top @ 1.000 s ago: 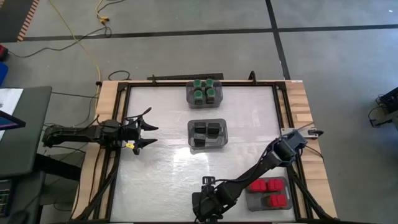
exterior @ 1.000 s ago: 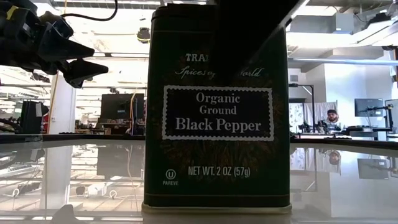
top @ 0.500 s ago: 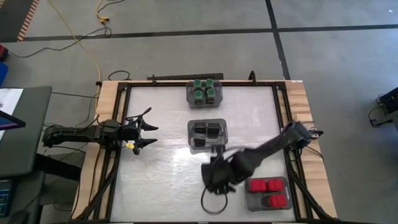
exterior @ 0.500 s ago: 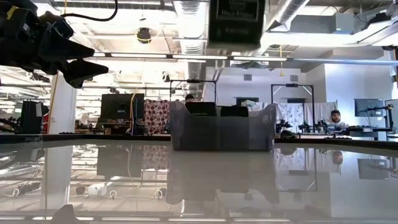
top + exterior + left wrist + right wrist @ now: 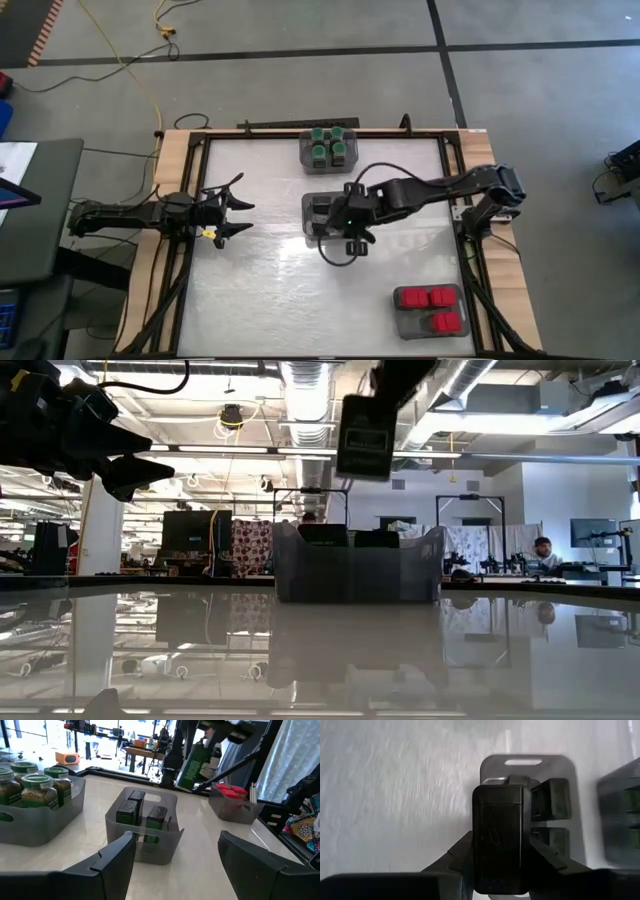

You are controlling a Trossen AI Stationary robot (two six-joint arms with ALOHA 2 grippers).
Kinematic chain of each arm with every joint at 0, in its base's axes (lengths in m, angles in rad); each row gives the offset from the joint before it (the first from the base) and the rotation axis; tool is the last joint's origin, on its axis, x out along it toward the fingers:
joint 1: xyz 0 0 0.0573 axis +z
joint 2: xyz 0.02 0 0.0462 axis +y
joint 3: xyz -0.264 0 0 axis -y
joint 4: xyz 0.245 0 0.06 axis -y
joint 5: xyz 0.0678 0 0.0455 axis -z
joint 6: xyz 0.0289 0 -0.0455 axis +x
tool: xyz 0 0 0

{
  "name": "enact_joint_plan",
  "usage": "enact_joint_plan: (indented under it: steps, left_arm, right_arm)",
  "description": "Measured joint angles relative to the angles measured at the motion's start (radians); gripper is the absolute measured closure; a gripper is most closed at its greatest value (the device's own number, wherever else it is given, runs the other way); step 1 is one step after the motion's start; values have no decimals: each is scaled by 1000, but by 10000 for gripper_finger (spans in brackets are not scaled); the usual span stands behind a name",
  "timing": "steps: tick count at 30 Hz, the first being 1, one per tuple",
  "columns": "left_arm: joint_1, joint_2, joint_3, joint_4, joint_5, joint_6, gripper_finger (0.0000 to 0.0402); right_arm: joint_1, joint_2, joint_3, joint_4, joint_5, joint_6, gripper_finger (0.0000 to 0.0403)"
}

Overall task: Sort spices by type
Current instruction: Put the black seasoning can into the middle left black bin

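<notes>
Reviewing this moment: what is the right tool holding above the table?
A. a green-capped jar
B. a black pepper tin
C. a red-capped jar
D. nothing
B. The right tool clamps a black-topped green tin in the air over the middle bin that already holds black-topped tins.

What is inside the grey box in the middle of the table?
The middle box holds black-topped tins; three show from the left wrist. From above, the right gripper, holding another black-topped tin, covers part of it, so anything more is hidden.
</notes>
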Motion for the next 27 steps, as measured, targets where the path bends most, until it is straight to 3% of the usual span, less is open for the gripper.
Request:
enact_joint_plan:
  steps: [7,18,27]
  left_arm:
    - [0,0,0,0,0,0,131]
    - [0,0,0,0,0,0,131]
    - [0,0,0,0,0,0,131]
  right_arm:
    - [-68,-40,-212,106,-48,-40,254]
    - [-155,-18,-357,318,-165,-70,254]
    - [-172,-7,-422,346,-167,-70,254]
